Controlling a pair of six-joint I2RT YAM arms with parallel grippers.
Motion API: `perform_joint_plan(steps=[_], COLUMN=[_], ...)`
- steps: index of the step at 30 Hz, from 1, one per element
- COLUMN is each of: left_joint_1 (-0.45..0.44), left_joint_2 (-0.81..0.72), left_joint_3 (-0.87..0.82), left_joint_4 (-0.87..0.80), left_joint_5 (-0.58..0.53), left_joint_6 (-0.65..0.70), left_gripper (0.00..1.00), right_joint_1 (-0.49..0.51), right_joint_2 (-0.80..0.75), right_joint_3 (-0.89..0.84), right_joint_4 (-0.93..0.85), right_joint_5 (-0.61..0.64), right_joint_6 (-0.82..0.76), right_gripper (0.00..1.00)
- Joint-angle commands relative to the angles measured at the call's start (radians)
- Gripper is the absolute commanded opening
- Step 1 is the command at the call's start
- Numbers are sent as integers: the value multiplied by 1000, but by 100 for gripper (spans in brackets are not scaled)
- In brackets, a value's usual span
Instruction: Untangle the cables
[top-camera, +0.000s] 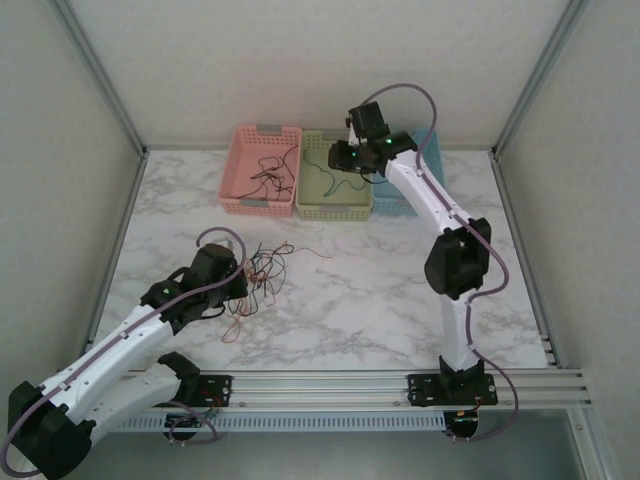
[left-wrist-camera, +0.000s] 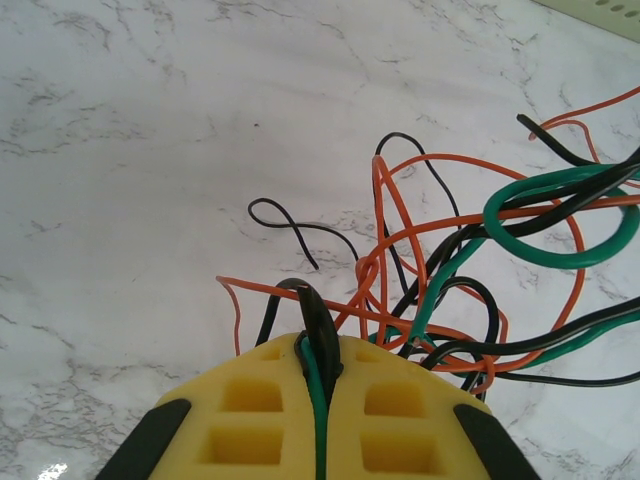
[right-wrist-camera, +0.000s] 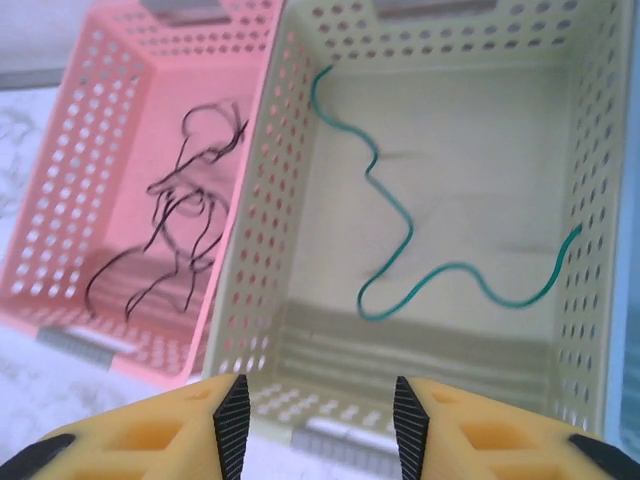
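Left gripper (left-wrist-camera: 318, 352) pinches black and green cables (left-wrist-camera: 555, 258), bottom centre; right gripper (right-wrist-camera: 320, 425) spread, bottom edge, above cream basket (right-wrist-camera: 590, 150).

Grey-veined white marble table (top-camera: 380, 290) lies under the left pincer (left-wrist-camera: 322, 380). Beyond the right pincer (right-wrist-camera: 316, 425) stands a pale back wall (top-camera: 320, 60); like side walls (top-camera: 50, 200) flank both, with aluminium posts (top-camera: 98, 75) at the corners. A rail (top-camera: 330, 385) runs along the table's near edge. Soft, even light.
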Motion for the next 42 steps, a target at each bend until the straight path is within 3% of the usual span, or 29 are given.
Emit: perform_joint_plan(steps=[1, 3, 6, 15, 21, 24, 36, 42], left_joint_1=[10, 10, 10, 10, 10, 10, 10, 10], left_joint_2=[-4, 7, 27, 51, 54, 46, 42, 42], left_joint_3=[11, 11, 16, 21, 17, 18, 27, 27], left_joint_4=[21, 47, 77, 99, 105, 98, 80, 77], left_joint_5=[56, 100, 144, 164, 181, 185, 180, 181], left_joint_6=[22, 31, 42, 55, 53, 51, 54, 53], left_gripper=[0, 0, 0, 0, 0, 0, 0, 0], right_joint_1=[48, 61, 91, 169, 196, 198, 234, 241], right_joint_2=[-128, -194, -311, -576, -605, -575, -491, -478], right_joint_3=[-159, -252, -452, -824, -885, -859, -826, -824], right_joint_4=[123, 151, 239, 315, 335, 326, 322, 329], right_joint_5=[-185, -299, -375, -435, -450, -480, -564, -558], right_joint_6=[7, 8, -5, -31, -90, -69, -56, -62], right_gripper=[45, 45, 44, 45, 54, 54, 48, 37])
